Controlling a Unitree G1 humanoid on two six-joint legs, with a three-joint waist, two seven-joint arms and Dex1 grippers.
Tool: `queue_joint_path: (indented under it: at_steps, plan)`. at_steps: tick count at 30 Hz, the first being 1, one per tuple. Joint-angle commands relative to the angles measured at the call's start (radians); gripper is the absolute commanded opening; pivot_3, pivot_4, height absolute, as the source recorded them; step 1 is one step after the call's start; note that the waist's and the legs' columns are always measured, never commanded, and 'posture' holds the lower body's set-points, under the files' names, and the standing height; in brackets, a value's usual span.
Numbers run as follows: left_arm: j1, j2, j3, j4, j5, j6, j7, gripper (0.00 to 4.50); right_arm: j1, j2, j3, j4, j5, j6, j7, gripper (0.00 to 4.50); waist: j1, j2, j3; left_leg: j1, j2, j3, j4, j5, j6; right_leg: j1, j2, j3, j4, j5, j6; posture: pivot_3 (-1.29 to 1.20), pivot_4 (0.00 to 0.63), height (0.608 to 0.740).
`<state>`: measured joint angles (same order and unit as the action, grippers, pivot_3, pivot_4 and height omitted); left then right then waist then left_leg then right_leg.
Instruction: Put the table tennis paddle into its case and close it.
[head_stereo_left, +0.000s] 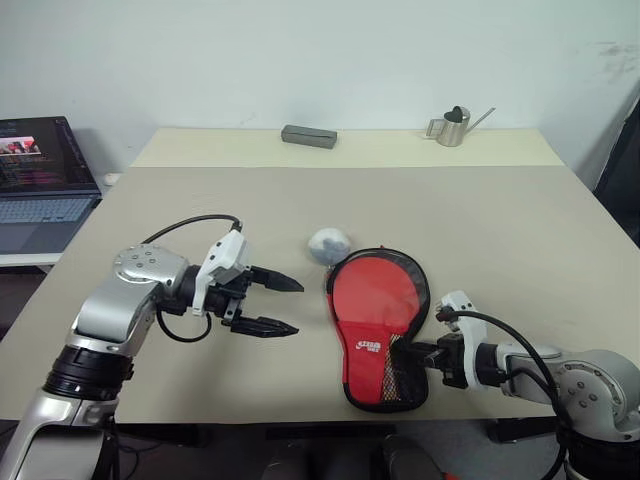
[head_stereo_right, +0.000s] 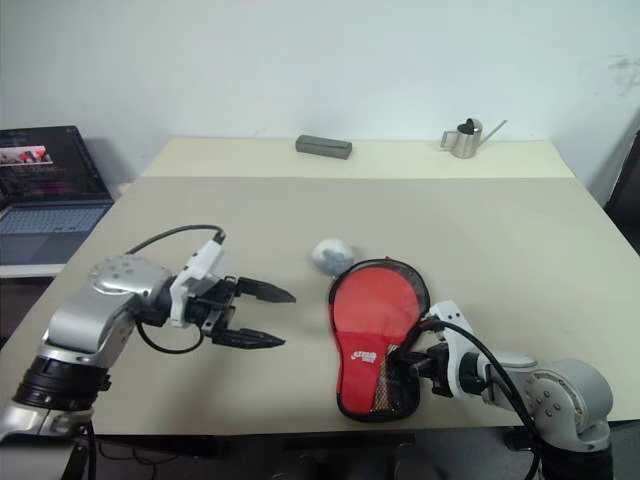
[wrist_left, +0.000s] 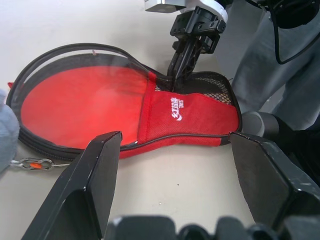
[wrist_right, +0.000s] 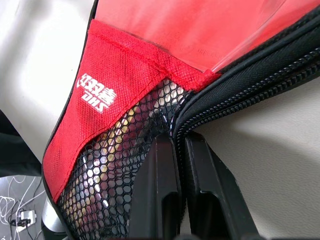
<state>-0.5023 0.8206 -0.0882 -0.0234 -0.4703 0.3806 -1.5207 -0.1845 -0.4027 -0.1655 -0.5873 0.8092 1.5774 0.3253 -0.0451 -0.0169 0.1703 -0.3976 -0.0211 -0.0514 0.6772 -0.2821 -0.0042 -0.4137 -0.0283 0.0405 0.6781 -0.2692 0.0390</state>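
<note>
The case (head_stereo_left: 380, 330) lies flat on the tan table, clear side up, round end pointing away from me. The table tennis paddle (head_stereo_left: 372, 292) is inside it, its red face showing through the clear plastic. The red mesh pocket (wrist_left: 200, 102) covers the handle end. My right gripper (head_stereo_left: 412, 357) is shut on the case's black zip edge (wrist_right: 220, 100) beside the pocket, at the near right of the case. To the left of the case my left gripper (head_stereo_left: 298, 308) hovers open, with nothing between its fingers. A small zip pull (wrist_left: 30, 163) lies at the round end.
A small grey-white ball-like object (head_stereo_left: 328, 244) sits just beyond the case's round end. At the table's far edge lie a grey box (head_stereo_left: 308, 136) and a metal watering can (head_stereo_left: 455, 127). A laptop (head_stereo_left: 40, 175) stands on a side table to the left.
</note>
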Motion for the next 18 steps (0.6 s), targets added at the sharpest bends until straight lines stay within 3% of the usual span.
queue_joint_path:
  at_steps: [1,18]
  plan:
    - [-0.02,0.008,0.004,0.008,-0.01,-0.016,-0.039,3.74,0.025,-0.002,0.035,-0.018,0.04,0.037,0.01,0.03,0.0,0.0,0.0,0.0,0.0,0.0,0.0,0.0,0.0,0.0,0.0,0.0,0.0,0.0,0.0,0.0,0.15,0.74]
    - [-0.039,0.01,-0.002,0.033,-0.005,-0.032,-0.042,3.74,0.06,-0.007,0.031,-0.039,0.059,0.037,-0.001,0.03,0.003,0.0,0.0,0.0,0.0,-0.001,0.0,0.0,0.0,0.0,0.0,0.0,0.0,0.0,0.0,0.0,0.15,0.74]
